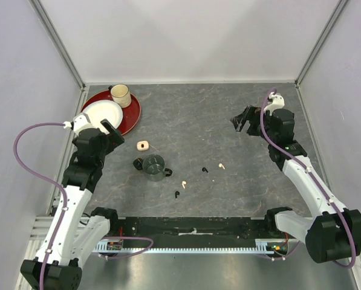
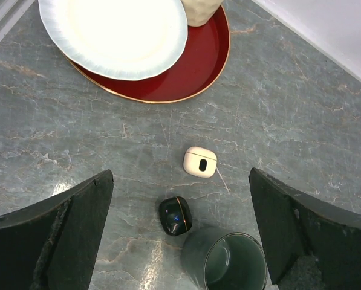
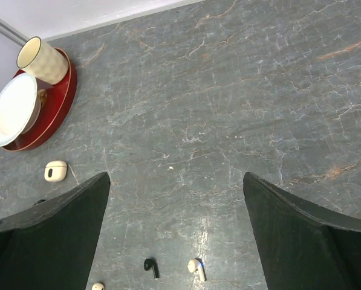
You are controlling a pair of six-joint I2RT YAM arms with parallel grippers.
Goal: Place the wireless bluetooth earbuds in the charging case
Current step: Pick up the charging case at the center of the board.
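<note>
Left gripper (image 2: 180, 174): your fingers (image 2: 59, 235) stand wide, holding nothing.
Right gripper (image 3: 175, 178): wide too, empty.
Earbuds (image 1: 204, 170): four lie loose near the middle of your table (image 1: 228, 109).
Cases (image 2: 200, 161): both near the mug (image 2: 225, 263).

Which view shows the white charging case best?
The left wrist view: the white charging case lies central and large, its dark oval marking visible. The top external view shows a small pale blob; the right wrist view shows it small, near the left edge.

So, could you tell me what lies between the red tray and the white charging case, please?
Nothing: the table between the red tray and the white charging case is bare, clearest in the left wrist view.
</note>
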